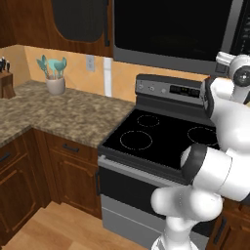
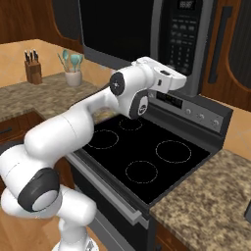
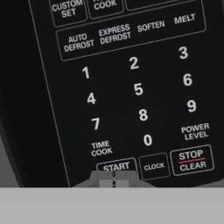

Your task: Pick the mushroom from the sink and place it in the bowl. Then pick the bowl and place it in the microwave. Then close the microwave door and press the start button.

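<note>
The black microwave (image 1: 171, 29) hangs above the stove, and its dark microwave door (image 2: 117, 29) lies flush with the front, closed. To the right of the door is the control panel (image 2: 184, 34), with number keys and a START button (image 3: 116, 166). My gripper (image 3: 113, 178) is shut, its two tips pressed together right at the lower edge of the START button. From the right base view my hand (image 2: 169, 81) reaches up to the bottom of the panel. The mushroom, the bowl and the sink are out of view.
A black four-burner stove (image 2: 142, 152) sits directly below my arm. The granite counter (image 1: 63, 112) to the left carries a utensil cup (image 1: 55, 78) and a knife block (image 2: 33, 68). Further granite counter (image 2: 211, 196) lies to the right of the stove.
</note>
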